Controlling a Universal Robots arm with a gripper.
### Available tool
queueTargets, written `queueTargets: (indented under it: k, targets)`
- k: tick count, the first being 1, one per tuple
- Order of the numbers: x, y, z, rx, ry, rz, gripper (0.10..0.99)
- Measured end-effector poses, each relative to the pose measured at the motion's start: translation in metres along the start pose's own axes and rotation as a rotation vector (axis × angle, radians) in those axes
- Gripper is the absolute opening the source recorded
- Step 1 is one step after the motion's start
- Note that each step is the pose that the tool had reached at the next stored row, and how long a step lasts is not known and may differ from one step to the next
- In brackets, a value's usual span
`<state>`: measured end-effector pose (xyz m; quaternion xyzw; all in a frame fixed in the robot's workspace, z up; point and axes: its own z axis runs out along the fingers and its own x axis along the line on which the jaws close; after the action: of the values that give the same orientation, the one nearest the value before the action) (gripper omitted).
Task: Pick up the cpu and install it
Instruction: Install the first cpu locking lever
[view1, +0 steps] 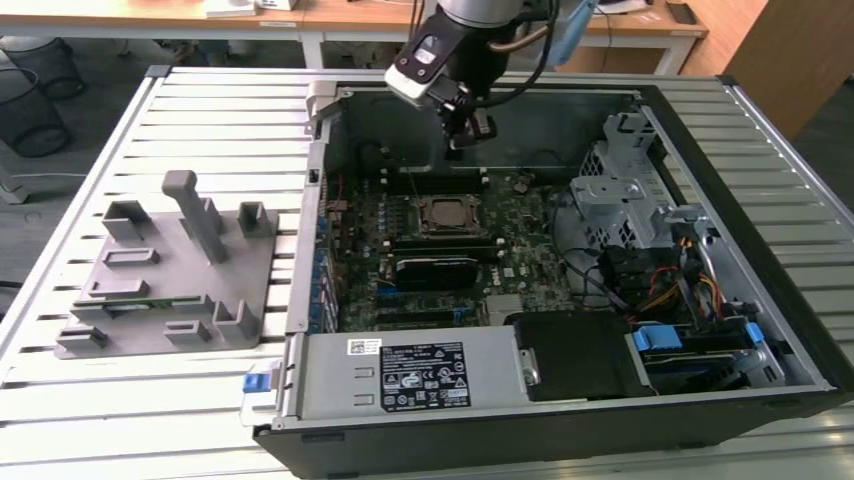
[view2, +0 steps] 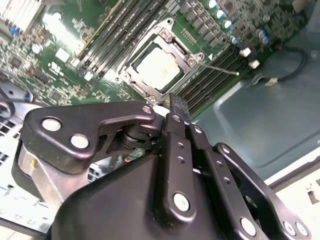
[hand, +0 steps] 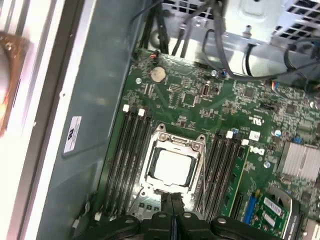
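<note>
1. The gripper (view1: 458, 135) hangs above the open computer case (view1: 561, 415), near its far wall, with its fingers (hand: 171, 202) pressed together and holding nothing.
2. The cpu (hand: 173, 166) lies flat in the socket (hand: 174, 141) on the motherboard (hand: 190, 95), below the fingertips and apart from them; its pale metal top shows in both wrist views.
3. Memory slots (hand: 131, 155) run along both sides of the socket.
4. A grey fixture block (view1: 174, 275) sits on the bench (view1: 200, 110), beside the case on the exterior view's left.

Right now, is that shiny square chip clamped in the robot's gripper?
No. In the first wrist view the cpu lies inside its socket on the motherboard, while the gripper is shut and holds nothing.
</note>
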<state>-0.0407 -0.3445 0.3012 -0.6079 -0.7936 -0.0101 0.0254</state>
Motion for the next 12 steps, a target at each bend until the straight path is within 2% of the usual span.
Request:
queueTargets:
  k: [12]
  targets:
    - [-0.0001, 0.0000, 0.0014, 0.012, -0.0040, -0.217, 0.106]
